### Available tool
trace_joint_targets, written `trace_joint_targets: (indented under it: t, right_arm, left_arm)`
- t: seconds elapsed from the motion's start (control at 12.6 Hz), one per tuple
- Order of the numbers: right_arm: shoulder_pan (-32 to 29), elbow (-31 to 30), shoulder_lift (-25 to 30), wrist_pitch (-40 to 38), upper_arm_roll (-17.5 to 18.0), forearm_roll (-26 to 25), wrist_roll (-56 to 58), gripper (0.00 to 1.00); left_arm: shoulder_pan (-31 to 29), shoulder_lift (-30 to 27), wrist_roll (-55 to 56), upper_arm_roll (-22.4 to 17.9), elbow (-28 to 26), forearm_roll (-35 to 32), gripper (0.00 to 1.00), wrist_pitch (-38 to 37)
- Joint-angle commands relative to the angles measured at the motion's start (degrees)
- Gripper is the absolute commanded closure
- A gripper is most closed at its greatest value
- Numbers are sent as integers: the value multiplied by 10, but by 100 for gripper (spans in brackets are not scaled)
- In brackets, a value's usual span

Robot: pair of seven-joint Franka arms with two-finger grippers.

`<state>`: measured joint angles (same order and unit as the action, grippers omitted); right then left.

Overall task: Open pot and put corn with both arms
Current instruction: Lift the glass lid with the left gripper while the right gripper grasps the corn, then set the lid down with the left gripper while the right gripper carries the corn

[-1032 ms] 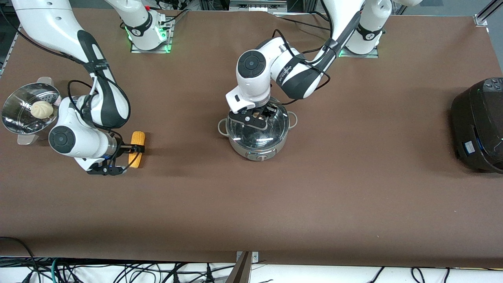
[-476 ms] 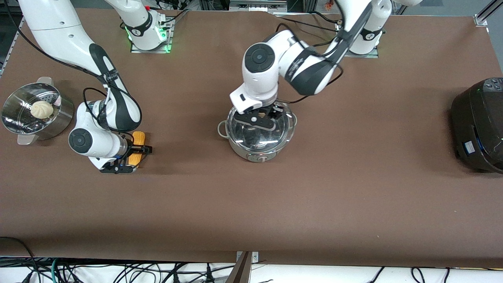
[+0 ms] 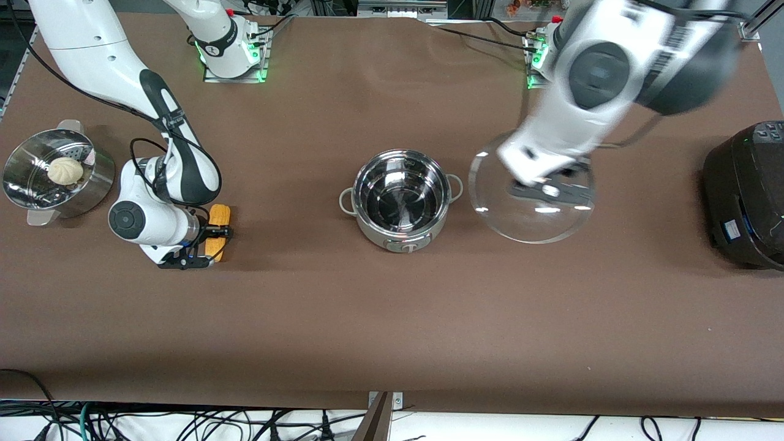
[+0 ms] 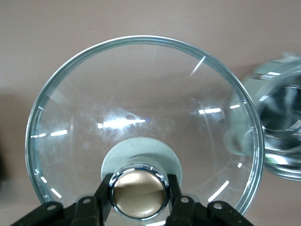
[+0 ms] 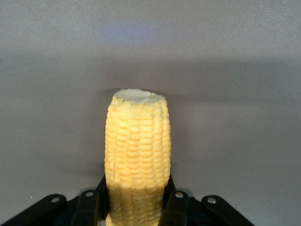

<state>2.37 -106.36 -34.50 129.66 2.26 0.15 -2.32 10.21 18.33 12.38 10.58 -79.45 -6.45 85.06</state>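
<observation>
Fingers of left gripper [image 4: 138, 200] clamped on lid [image 3: 531, 205] knob, at pot's [image 3: 399, 201] three o'clock, clearing opening; right gripper [image 3: 215, 233] pinching corn [image 3: 217, 231] for transfer.

High front camera faces the arms' bases; wrist cameras look closely, apparently downward, at lid [image 4: 141, 136] and corn [image 5: 137, 150]

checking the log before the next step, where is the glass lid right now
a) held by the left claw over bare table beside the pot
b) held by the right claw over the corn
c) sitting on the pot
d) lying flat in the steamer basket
a: the left claw is shut on the knob of the glass lid, which hangs over bare table toward the left arm's end, beside the open pot.
</observation>
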Motion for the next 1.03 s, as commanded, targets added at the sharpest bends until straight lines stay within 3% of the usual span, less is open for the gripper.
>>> trace_joint_targets:
  t: [0.0, 0.24, 0.4, 0.63, 0.71, 0.79, 0.95]
  right_arm:
    - [-4, -2, 24, -23, 8, 7, 13, 100]
    - [-4, 33, 111, -138, 54, 11, -2, 100]
    - [-3, 92, 150, -236, 112, 13, -57, 100]
    - [23, 212, 137, -325, 207, 9, -193, 100]
    - [50, 226, 130, -321, 216, 12, -233, 100]
    - [87, 237, 121, -315, 216, 12, -273, 100]
    - [158, 286, 73, -279, 216, 12, -344, 100]
  left_arm:
    - [-108, 20, -118, 10, -66, -7, 100, 74]
    - [-184, 20, -164, 10, -248, -8, 100, 296]
    - [-193, 25, -168, 10, -343, -26, 100, 422]
    - [-200, 51, -168, 10, -394, -27, 99, 510]
    - [-201, 51, -168, 10, -393, -27, 59, 511]
    - [-201, 44, -169, 10, -390, -28, 1, 505]
    - [-201, 2, -167, 11, -363, -27, 0, 450]
